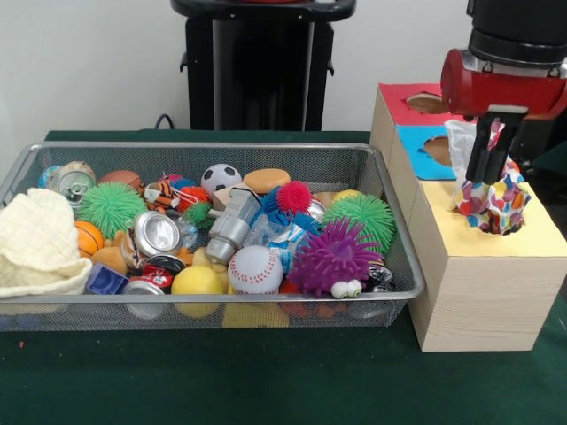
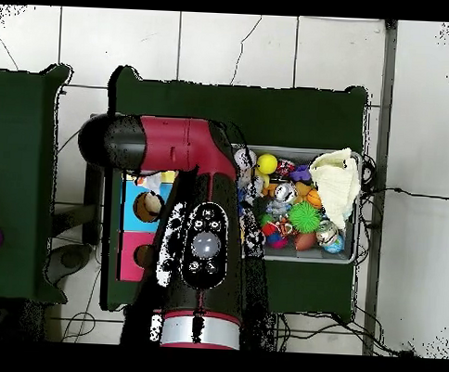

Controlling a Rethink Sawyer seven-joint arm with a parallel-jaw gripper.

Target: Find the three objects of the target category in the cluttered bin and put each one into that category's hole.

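Observation:
My gripper (image 1: 493, 164) hangs over the yellow top (image 1: 532, 237) of the pale wooden box at the right. It is shut on a small cloth with bright multicolour dots (image 1: 493, 202). The cloth's lower end sits in the round hole in the yellow top and covers most of that hole. A pale part of the cloth bunches up beside the fingers. The wire mesh bin (image 1: 213, 147) lies to the left, full of toys; it also shows in the overhead view (image 2: 309, 259). I see no other printed cloth piece in the bin. In the overhead view the arm (image 2: 203, 230) hides the gripper.
The blue-topped hole (image 1: 437, 147) and the red-topped hole (image 1: 425, 103) lie behind the yellow one. A large cream knitted cloth (image 1: 35, 243) lies at the bin's left end. Balls, spiky toys and cans fill the bin, among them a baseball (image 1: 255, 268) and a purple spiky ball (image 1: 332, 255).

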